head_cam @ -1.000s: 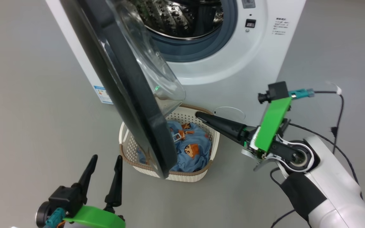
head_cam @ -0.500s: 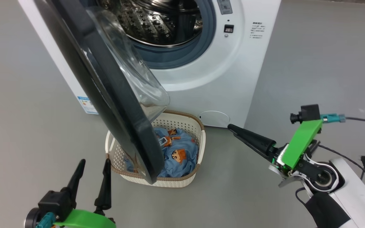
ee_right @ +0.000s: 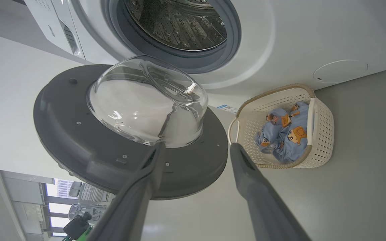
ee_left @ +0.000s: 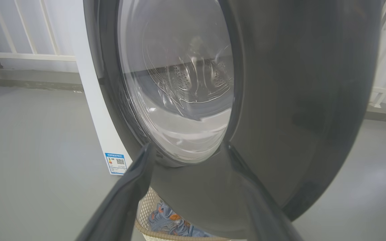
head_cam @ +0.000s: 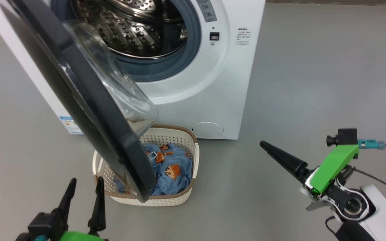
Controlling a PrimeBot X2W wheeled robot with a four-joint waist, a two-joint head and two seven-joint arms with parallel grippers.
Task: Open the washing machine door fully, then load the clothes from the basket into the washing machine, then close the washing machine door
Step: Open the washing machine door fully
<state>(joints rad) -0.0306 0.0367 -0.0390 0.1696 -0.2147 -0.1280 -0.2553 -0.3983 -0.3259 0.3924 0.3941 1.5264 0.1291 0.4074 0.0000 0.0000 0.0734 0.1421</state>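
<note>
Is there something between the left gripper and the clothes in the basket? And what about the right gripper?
Yes. The open washing machine door hangs between the left gripper and the clothes, over the left part of the basket. Nothing visible stands between the right gripper and the clothes.

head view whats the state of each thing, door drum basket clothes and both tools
washing machine door, open, swung outward
drum, exposed, looks empty
basket, upright, loaded
clothes, bunched in the basket
left tool, open, holding nothing
right tool, open, holding nothing
</note>
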